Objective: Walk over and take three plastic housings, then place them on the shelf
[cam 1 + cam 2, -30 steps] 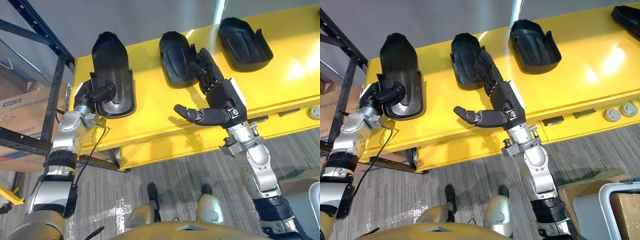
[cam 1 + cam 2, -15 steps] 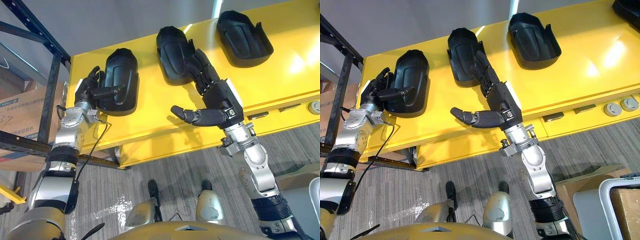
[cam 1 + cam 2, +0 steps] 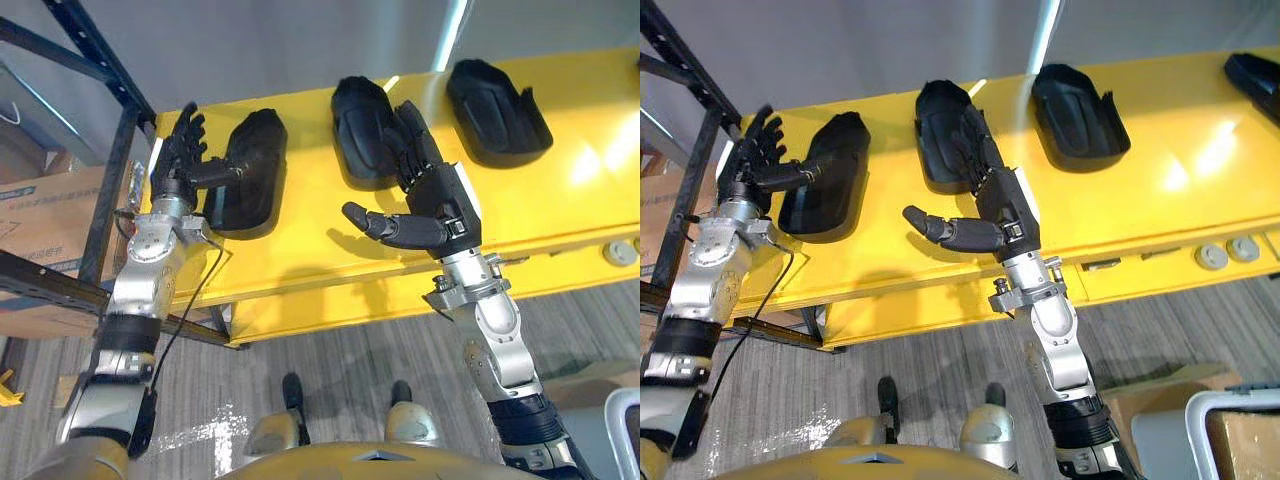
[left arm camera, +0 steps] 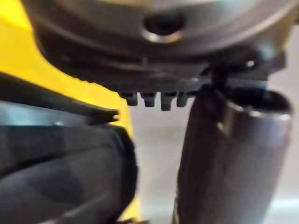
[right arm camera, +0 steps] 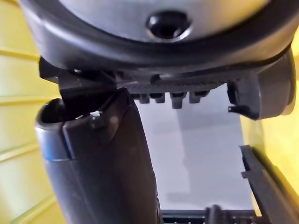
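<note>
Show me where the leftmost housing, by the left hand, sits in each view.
Left eye view: leftmost housing, upper left, beside the left hand.
Right eye view: upper left, beside the same hand.
Left wrist view: probably the dark bulk past the hand.
Right wrist view: cannot tell.
Shared landmark: the yellow table.

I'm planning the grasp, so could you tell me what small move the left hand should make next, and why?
Probably draw the left hand away from the left housing: its fingers stand straight beside the rim, only the thumb lies on it, so nothing grips it now. The right hand rests open against the middle housing.
</note>
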`<state>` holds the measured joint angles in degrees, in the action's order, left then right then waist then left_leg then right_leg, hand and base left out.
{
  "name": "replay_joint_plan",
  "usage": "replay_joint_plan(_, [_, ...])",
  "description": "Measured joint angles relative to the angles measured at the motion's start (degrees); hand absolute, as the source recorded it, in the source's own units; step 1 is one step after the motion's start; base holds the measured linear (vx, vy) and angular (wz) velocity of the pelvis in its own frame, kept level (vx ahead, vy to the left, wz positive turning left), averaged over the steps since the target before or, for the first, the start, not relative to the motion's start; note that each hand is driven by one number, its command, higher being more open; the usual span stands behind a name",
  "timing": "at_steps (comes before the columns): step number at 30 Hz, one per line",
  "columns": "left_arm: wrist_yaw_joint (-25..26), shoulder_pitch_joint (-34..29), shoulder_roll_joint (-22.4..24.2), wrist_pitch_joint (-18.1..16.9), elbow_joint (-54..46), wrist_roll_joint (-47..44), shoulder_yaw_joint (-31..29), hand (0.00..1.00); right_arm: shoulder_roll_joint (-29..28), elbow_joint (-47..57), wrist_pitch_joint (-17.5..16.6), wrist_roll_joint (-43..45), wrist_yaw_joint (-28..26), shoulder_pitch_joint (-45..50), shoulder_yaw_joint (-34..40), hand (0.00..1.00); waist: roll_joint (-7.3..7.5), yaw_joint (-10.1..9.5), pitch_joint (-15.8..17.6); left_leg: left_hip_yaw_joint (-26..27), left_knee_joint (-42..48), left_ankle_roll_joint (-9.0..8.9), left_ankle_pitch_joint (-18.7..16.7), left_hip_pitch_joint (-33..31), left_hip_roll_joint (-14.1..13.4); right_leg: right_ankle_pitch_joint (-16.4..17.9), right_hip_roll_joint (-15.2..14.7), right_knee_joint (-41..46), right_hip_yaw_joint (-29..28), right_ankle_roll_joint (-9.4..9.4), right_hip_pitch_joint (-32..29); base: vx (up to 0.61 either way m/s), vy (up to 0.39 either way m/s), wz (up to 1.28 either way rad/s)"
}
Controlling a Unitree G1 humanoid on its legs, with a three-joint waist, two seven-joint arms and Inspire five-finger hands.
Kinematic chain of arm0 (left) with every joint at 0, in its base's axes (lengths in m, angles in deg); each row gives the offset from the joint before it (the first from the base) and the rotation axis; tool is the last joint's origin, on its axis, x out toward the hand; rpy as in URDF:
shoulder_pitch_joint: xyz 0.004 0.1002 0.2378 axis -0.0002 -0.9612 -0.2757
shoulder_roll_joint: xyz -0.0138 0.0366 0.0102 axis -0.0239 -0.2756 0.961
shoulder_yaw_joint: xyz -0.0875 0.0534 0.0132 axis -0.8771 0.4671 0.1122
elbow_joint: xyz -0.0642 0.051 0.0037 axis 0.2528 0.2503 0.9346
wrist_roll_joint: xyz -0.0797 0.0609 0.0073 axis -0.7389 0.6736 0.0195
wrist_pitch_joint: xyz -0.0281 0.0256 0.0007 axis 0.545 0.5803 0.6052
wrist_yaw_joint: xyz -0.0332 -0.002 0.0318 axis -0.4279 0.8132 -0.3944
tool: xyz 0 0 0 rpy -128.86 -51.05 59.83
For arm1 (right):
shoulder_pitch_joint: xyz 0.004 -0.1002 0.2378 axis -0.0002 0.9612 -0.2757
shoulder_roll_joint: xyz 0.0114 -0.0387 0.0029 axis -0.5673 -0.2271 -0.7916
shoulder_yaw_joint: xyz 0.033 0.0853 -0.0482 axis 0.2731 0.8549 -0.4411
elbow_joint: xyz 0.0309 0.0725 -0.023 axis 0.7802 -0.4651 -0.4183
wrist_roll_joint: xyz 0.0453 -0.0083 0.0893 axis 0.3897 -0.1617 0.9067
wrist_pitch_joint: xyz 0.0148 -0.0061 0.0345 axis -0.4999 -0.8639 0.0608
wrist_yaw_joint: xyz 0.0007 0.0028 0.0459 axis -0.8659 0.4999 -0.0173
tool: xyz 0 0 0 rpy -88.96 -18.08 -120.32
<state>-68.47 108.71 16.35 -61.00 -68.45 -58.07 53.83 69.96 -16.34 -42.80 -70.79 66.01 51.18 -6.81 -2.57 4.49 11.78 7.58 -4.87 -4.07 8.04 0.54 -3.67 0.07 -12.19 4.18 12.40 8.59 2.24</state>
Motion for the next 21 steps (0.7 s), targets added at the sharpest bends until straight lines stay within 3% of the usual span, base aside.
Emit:
replay_joint_plan(5, [2.1,-11.6,9.5,-7.3,-17.5,2.1,-3.4,1.00,-0.2,0.0,-0.7,-0.1,1.6,3.6,4.1,1.00,-0.98,-1.22,-3.0,-0.8,-0.3,-0.17,-0.2,0.5,-0.3,0.2,0.5,-1.4,2.4,-0.30,2.6,-0.02,-0.005,0.20])
replay_joint_plan(6, [1.9,-24.2,17.9,-11.6,-24.7,6.2,-2.3,1.00,-4.5,0.7,-3.1,-0.2,6.2,7.4,9.7,1.00,1.29,-2.77,-7.3,0.2,-0.3,-0.48,0.2,0.0,-1.9,-1.5,2.3,-4.2,2.9,-0.96,3.5,-0.03,0.001,0.10])
replay_joint_plan(16, [2.2,-28.4,19.2,-13.4,-24.7,6.6,-3.0,1.00,-5.3,0.7,-3.5,0.1,5.6,11.4,11.0,1.00,1.39,-2.80,-7.2,0.1,-0.3,-0.36,0.4,-1.3,-1.8,-1.5,2.1,-3.1,2.8,-0.90,2.0,0.00,0.000,0.01])
replay_joint_plan(19, [1.8,-31.1,19.9,-15.1,-24.7,11.3,-4.2,1.00,-7.2,0.8,-3.5,0.1,5.3,12.8,12.4,1.00,1.41,-2.84,-6.7,-0.4,-0.3,-0.37,0.1,-2.3,-1.9,-1.1,2.1,-3.1,3.8,-0.99,1.8,-0.04,0.000,0.21])
replay_joint_plan(21, [-1.2,-35.1,20.0,-16.1,-24.7,15.7,-6.5,1.00,-7.2,2.4,-3.5,1.7,3.8,14.4,13.7,1.00,1.25,-2.87,-6.6,-0.2,-0.3,-0.34,0.1,-3.4,-2.0,-0.6,2.0,-3.1,5.7,-0.92,2.0,-0.02,-0.008,0.41])
